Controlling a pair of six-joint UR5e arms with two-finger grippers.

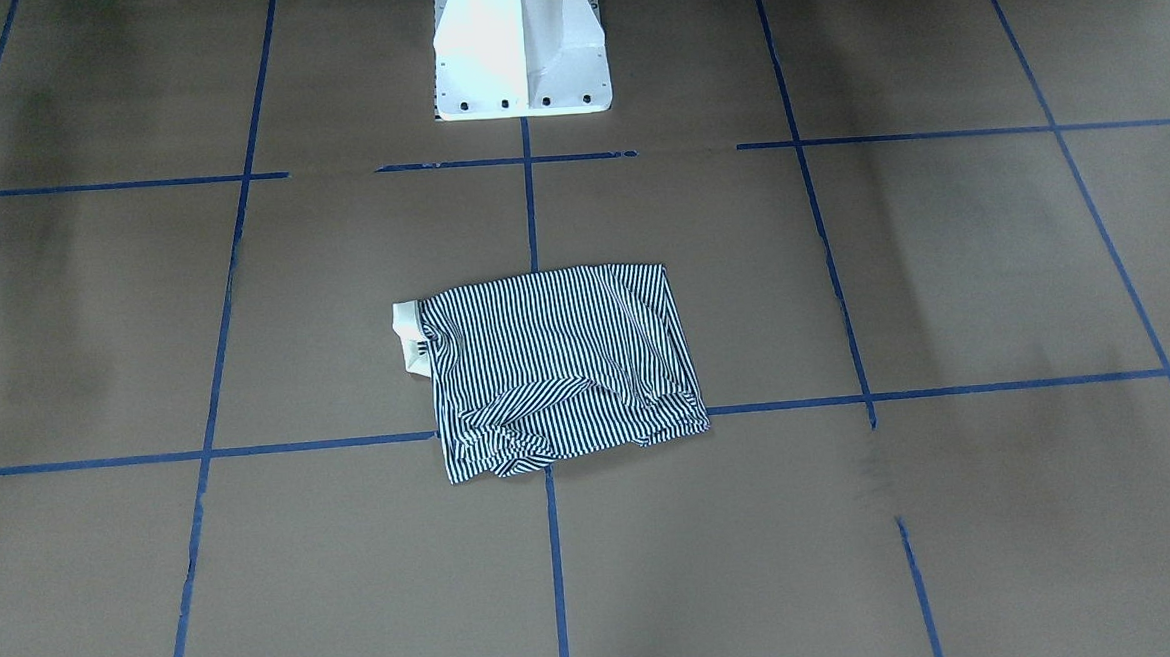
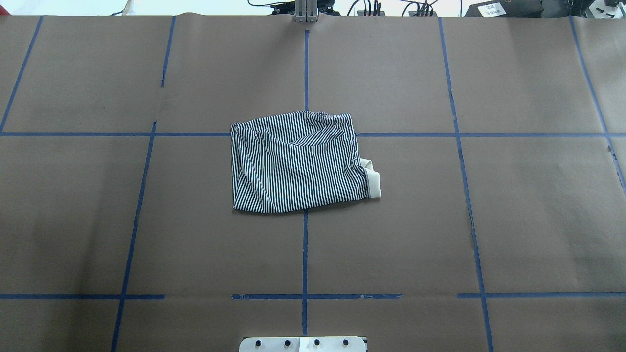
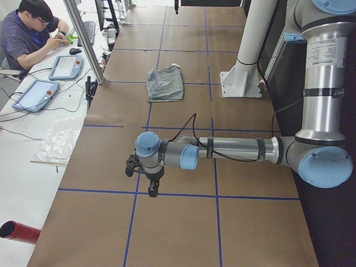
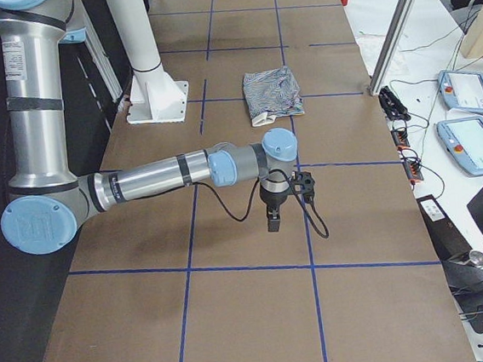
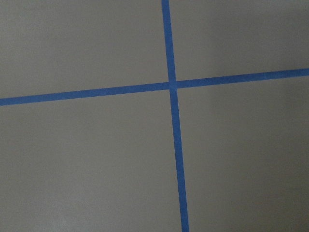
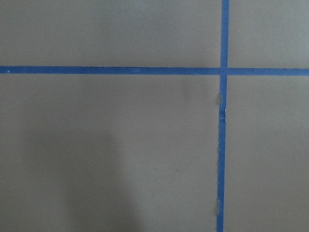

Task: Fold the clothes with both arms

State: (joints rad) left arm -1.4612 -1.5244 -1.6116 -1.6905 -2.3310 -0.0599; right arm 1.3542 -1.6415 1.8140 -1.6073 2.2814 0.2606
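Because the navy-and-white striped polo shirt (image 2: 298, 164) lies folded into a compact rectangle at the centre of the brown paper-covered table (image 2: 146, 220), folding looks finished. The left arm's black gripper (image 3: 152, 191) and the right arm's black gripper (image 4: 273, 225) hang well apart from it, likely parked clear, and I cannot tell how far either is open.

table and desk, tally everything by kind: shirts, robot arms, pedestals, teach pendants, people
striped polo shirt: 1
robot arms: 2, the left arm and the right arm
white pedestal: 1
teach pendants: 2
operator: 1
total: 7
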